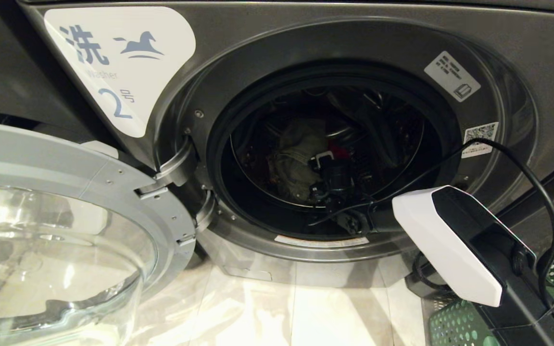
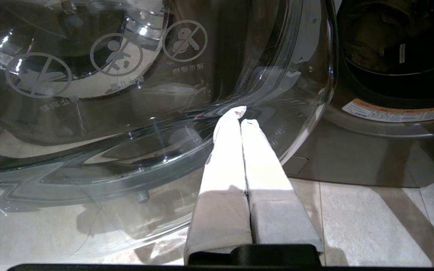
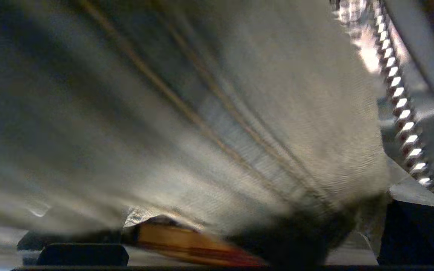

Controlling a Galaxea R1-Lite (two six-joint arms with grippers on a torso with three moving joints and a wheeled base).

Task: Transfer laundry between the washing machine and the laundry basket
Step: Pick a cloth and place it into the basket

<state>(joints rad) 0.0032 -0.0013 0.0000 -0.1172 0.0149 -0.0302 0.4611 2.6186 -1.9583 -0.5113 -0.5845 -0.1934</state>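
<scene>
The washing machine stands with its round door swung fully out to the robot's left, so the dark drum mouth is open across its whole width, ringed by a grey gasket and a chrome lip. Pale floor tiles lie bare below the opening. The right arm reaches from the lower right through the mouth, its black cable looping over the rim, and the right gripper sits deep in the drum against the laundry, a grey-beige heap with a touch of red beside it. In the right wrist view that cloth fills nearly everything, its folds fanning out with brown stitched seams running across it and an orange-yellow strip beneath; the fingers stand wide apart, and no grip on the cloth can be made out. The left gripper hangs low just beside the glass door, its white fingers pressed together and holding nothing. The green laundry basket sits at the lower right, under the right arm. The machine's white label reads "洗", "Washer" and "2号".
</scene>
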